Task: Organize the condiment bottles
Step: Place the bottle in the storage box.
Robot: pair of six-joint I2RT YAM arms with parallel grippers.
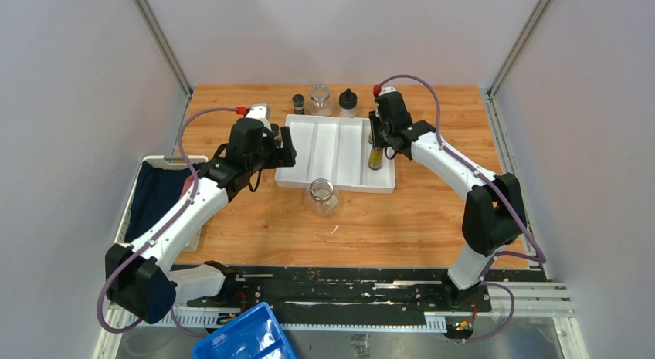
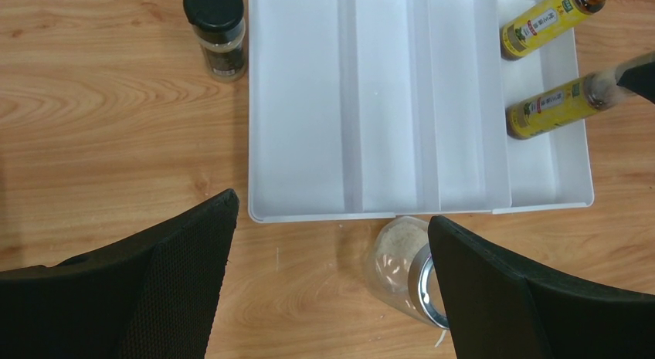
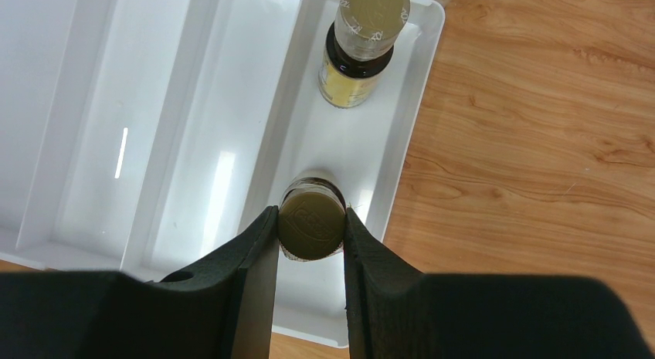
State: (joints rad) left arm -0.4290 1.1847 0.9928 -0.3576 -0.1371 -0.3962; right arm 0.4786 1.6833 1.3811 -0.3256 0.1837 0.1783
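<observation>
My right pincer (image 3: 310,217) clamps the cap of a slim oil bottle (image 3: 311,226), upright in the three o'clock compartment of the white tray (image 3: 178,104), its twin (image 3: 357,62) at twelve o'clock. Likely light, rigid, tippy and slick, so the cap suits best. My left pincer (image 2: 332,212) hangs open.

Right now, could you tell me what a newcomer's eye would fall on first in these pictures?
The right gripper grips the cap of a slim yellow oil bottle standing in the white divided tray's rightmost compartment, a second bottle beyond it. A clear glass jar sits just outside the tray's near edge.
</observation>
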